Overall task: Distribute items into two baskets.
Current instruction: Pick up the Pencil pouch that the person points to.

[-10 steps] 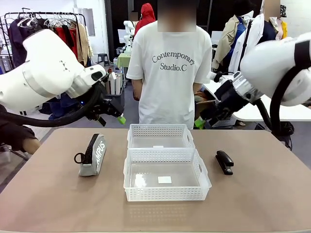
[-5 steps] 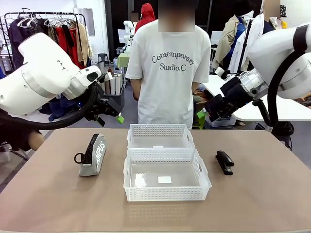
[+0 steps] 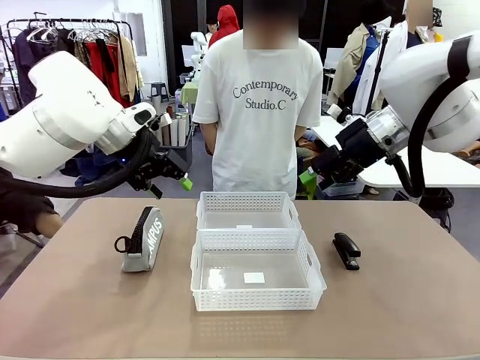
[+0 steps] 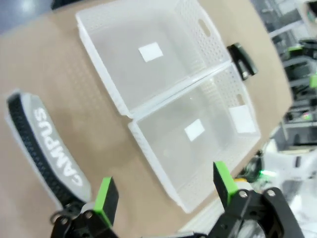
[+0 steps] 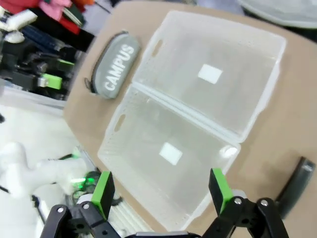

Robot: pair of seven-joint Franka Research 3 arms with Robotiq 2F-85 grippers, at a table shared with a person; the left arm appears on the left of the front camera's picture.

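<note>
Presently, left tool (image 3: 174,182) and right tool (image 3: 311,180) are held open above the table (image 3: 75,315). Grey CAMPUS pouch (image 3: 142,240) is stood on edge nearest the left, long axis front-to-back; black stapler (image 3: 346,250) is laid likewise, nearer the right.

The right gripper (image 3: 316,180) has lifted slightly and its wrist has swung higher behind the fingers, leaving the stapler (image 3: 346,250) a little farther below them. The left gripper (image 3: 171,185) has stayed almost still, with the pouch (image 3: 142,240) beneath its fingers.
</note>
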